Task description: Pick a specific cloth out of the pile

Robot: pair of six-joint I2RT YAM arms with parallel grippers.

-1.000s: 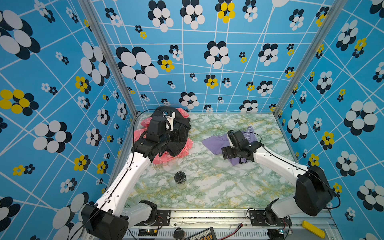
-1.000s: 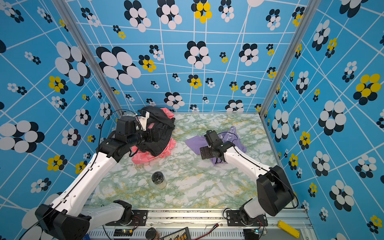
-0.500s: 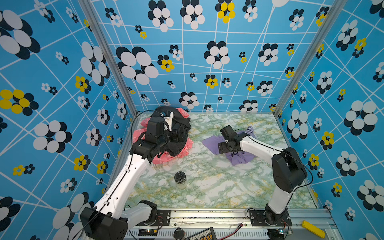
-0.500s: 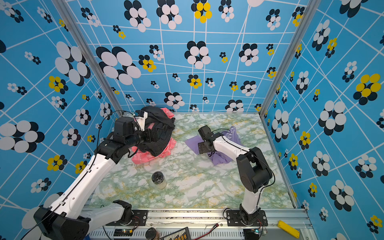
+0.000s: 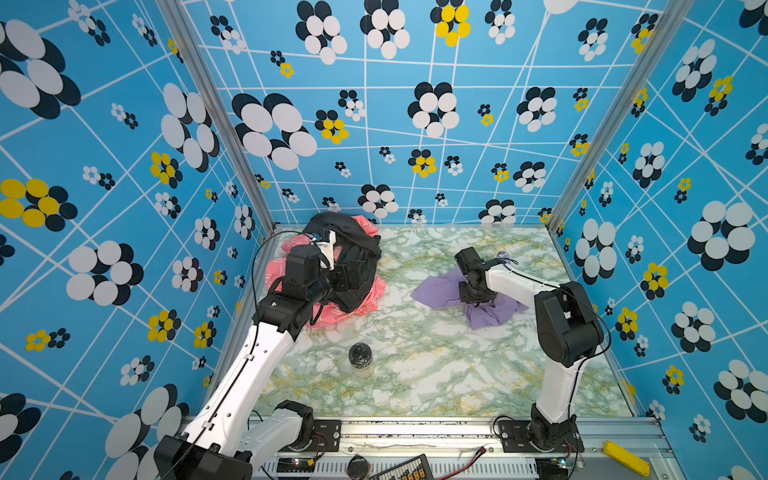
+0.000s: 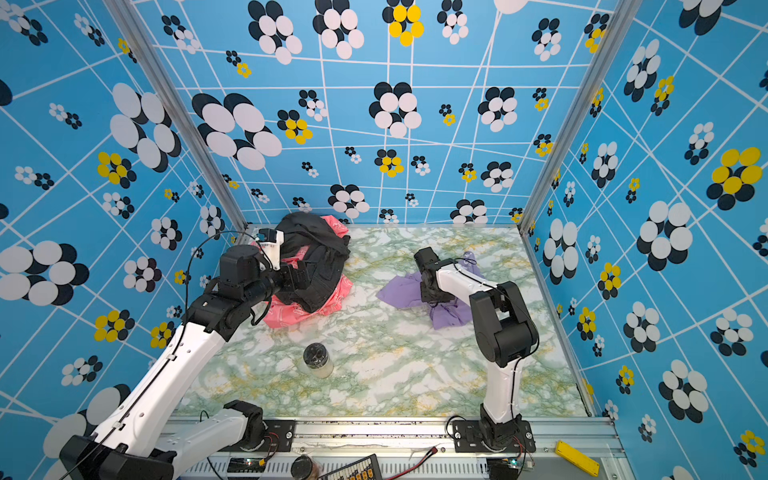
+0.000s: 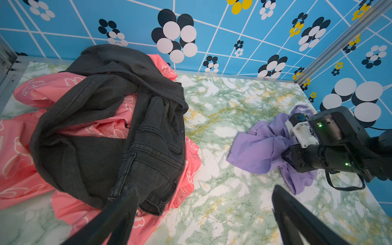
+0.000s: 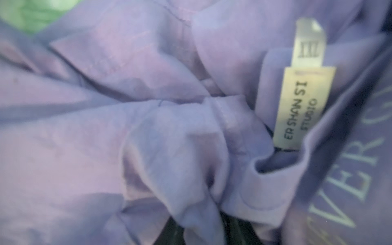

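The cloth (image 5: 436,291) (image 6: 401,291) is a crumpled lilac garment with white lettering, lying alone on the marble table, right of centre. My right gripper (image 5: 476,297) (image 6: 434,297) points down into its middle. In the right wrist view its dark fingers are closing on a fold of the cloth (image 8: 148,127), and the gripper (image 8: 201,231) is not yet shut on it. The pile (image 5: 357,266) (image 6: 320,266) (image 7: 106,127) of black denim and coral-pink cloth sits at the back left. My left gripper (image 5: 351,274) (image 7: 203,191) hovers open over its near edge, holding nothing.
A small jar (image 5: 360,359) (image 6: 318,359) with a dark lid stands at the table's front centre. Patterned blue walls close in the back and both sides. A yellow block (image 5: 625,457) lies on the front rail at the right.
My right arm has drawn back and risen at the elbow while its gripper went down into the lilac cloth and began to close on it. The left arm has barely moved.
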